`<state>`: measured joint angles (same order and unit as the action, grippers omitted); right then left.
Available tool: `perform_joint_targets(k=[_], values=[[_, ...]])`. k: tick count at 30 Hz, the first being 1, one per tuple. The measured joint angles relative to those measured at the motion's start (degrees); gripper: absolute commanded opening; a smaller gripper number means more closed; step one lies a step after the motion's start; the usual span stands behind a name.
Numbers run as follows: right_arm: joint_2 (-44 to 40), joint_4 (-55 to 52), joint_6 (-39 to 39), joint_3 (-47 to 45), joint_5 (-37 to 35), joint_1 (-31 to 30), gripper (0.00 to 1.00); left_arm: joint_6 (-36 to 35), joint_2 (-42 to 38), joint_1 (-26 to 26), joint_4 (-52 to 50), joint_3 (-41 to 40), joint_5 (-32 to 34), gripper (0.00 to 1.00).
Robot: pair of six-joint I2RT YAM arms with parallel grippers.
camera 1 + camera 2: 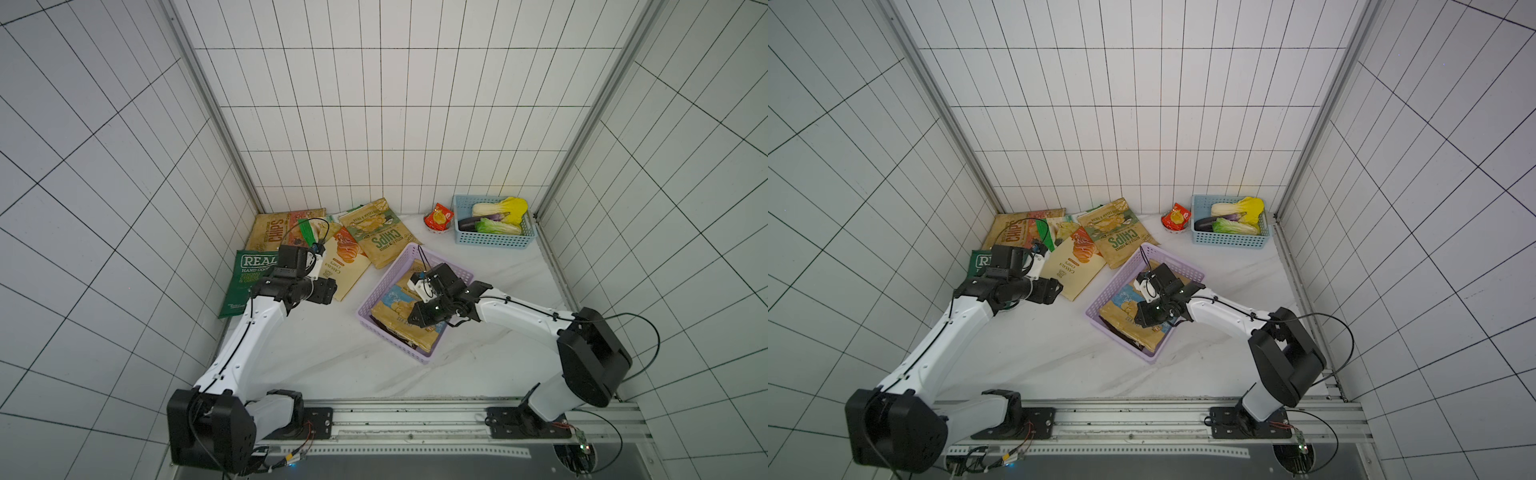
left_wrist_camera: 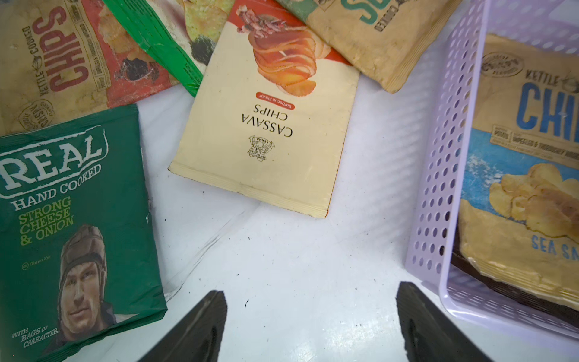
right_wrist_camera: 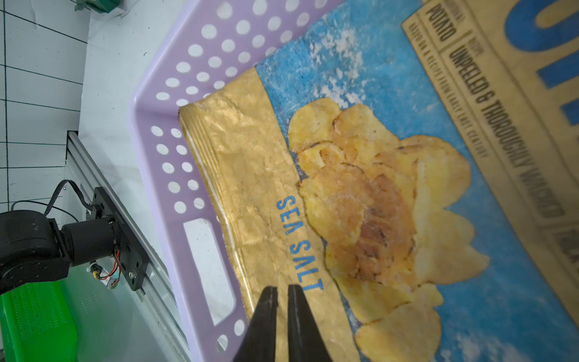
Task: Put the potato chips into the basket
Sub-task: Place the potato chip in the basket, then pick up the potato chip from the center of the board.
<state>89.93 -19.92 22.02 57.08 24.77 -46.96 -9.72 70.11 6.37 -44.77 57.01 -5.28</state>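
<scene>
The large, shallow lilac plastic basket with perforated walls (image 1: pixel 381 279) sits cornerwise on the white counter (image 1: pixel 324 357), with one corner pointing at the front rail. A tan-and-blue sea-salt chip bag (image 3: pixel 376 188) lies flat inside and covers most of its floor, and its crimped end lies just beside the wall with the handle slot. The edge of a darker bag (image 2: pixel 501 282) shows beneath it. The right jaws hover low over that crimped end, drawn almost together with only a thin slit between them and nothing visibly pinched. The left jaws stand wide apart and empty above a bare strip of counter between the dark green "REAL" bag (image 2: pixel 75 225), which lies along the left wall, and the basket's long side. Ahead of them, the cream cassava chip bag (image 2: pixel 266 134) has its near crimped edge free on the counter. Its far end is crowded among the tan red-lettered "CHIPS" bag (image 2: pixel 62 62), the green-and-white bag (image 2: pixel 156 37) and the tan green-lettered "CHIPS" bag (image 1: pixel 378 237), all packed into the back-left corner. Well apart at the back right, a small red-orange packet (image 1: pixel 438 216) lies just beside a light blue perforated basket (image 1: pixel 494 241) of vegetables. The counter is bare from the lilac basket to the rail.
</scene>
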Motion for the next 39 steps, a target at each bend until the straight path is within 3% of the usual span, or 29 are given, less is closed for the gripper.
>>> perform_joint_targets(k=[8,13,23,33,39], values=[[-9.11,0.2,-1.97,0.02,-8.31,0.0,0.14,4.48,9.18,-2.34,0.9,2.78,6.51,0.78],[-12.35,1.31,-2.27,0.02,-11.91,0.02,0.14,9.97,11.26,-8.74,6.14,0.83,1.51,0.81],[-13.51,2.95,-1.25,-0.66,-15.13,0.02,0.14,19.67,19.41,-8.87,16.11,0.11,-8.07,0.82],[-22.43,5.55,-0.11,-4.59,-19.21,0.02,0.14,29.46,27.1,-8.9,23.78,0.2,-6.54,0.8],[-23.32,5.66,0.35,-5.22,-20.02,0.02,0.14,34.03,31.15,-9.88,23.71,1.31,-4.17,0.79]])
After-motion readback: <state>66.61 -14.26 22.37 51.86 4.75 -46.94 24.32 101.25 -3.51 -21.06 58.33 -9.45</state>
